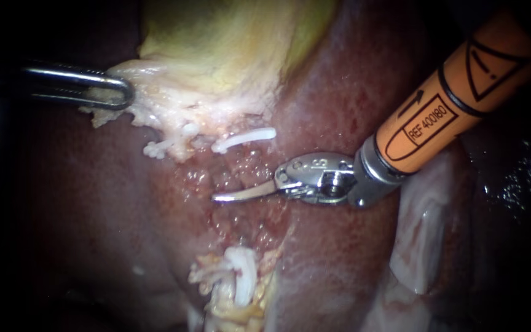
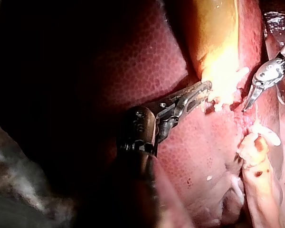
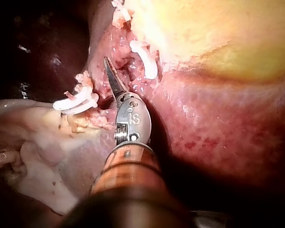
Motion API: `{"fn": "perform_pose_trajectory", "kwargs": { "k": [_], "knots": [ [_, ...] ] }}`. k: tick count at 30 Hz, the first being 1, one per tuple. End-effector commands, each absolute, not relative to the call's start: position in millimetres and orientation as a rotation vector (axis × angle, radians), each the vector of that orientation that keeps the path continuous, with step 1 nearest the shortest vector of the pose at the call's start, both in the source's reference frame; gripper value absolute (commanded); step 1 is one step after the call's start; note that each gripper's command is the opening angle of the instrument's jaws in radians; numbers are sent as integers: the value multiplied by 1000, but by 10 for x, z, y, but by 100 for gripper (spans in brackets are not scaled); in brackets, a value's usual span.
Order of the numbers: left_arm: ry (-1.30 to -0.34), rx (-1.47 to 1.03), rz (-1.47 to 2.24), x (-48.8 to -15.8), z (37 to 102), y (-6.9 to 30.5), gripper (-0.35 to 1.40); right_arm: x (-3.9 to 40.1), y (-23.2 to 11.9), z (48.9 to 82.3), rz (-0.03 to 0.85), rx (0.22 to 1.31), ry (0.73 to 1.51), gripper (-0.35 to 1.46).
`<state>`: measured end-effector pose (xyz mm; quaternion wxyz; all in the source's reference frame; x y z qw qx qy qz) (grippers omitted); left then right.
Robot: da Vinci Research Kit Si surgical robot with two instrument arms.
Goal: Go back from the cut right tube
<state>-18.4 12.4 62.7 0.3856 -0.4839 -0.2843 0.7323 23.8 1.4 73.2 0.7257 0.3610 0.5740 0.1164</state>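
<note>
The yellow gallbladder [image 1: 228, 43] lies over the dark red liver [image 1: 339, 104]. My left instrument [image 1: 124, 97] has its jaws shut on the pale tissue at the gallbladder's lower edge, as the left wrist view [image 2: 205, 90] also shows. My right instrument [image 1: 219, 198], on an orange shaft, ends in curved blades that lie shut. Its tip hangs over the raw bed between two clipped tube ends. A white clip [image 1: 244, 138] sits on the upper stump, beside another clip [image 1: 167, 146]. White clips [image 1: 244, 276] hold the lower stump. In the right wrist view the blades [image 3: 109, 71] sit between both clip groups.
Pale fatty tissue [image 1: 422, 233] lies under my right instrument's shaft at the lower right. The liver bed [image 1: 241, 178] between the stumps is raw and red. Darkness fills the far left and right edges.
</note>
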Motion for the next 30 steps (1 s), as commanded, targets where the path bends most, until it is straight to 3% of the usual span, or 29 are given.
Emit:
{"fn": "perform_pose_trajectory", "kwargs": {
  "k": [1, 2, 3, 5, 6, 13, 16, 19, 23, 27, 30],
  "knots": [
    [-724, -1232, 1865, -184, 627, 124, -35, 238, 13, 731, 258, 792, 1269, -30],
    [-724, -1232, 1865, -184, 627, 124, -35, 239, 10, 729, 262, 790, 1278, 37],
    [-724, -1232, 1865, -184, 627, 124, -35, 239, 9, 728, 265, 791, 1286, 69],
    [-724, -1232, 1865, -184, 627, 124, -35, 243, 6, 725, 272, 791, 1310, 110],
    [-724, -1232, 1865, -184, 627, 124, -35, 245, 5, 724, 278, 786, 1315, 120],
    [-724, -1232, 1865, -184, 627, 124, -35, 249, 4, 723, 306, 714, 1315, 140],
    [-724, -1232, 1865, -185, 627, 124, -35, 244, 1, 723, 368, 641, 1306, 143],
    [-724, -1233, 1865, -184, 627, 124, -35, 230, -6, 718, 375, 534, 1287, 143],
    [-725, -1233, 1865, -184, 627, 124, -35, 202, -6, 706, 331, 411, 1195, 143],
    [-725, -1233, 1865, -183, 627, 124, -35, 165, -1, 691, 255, 342, 1041, 143],
    [-725, -1233, 1865, -183, 627, 124, -35, 136, 7, 681, 195, 301, 991, 143]
  ]
}}
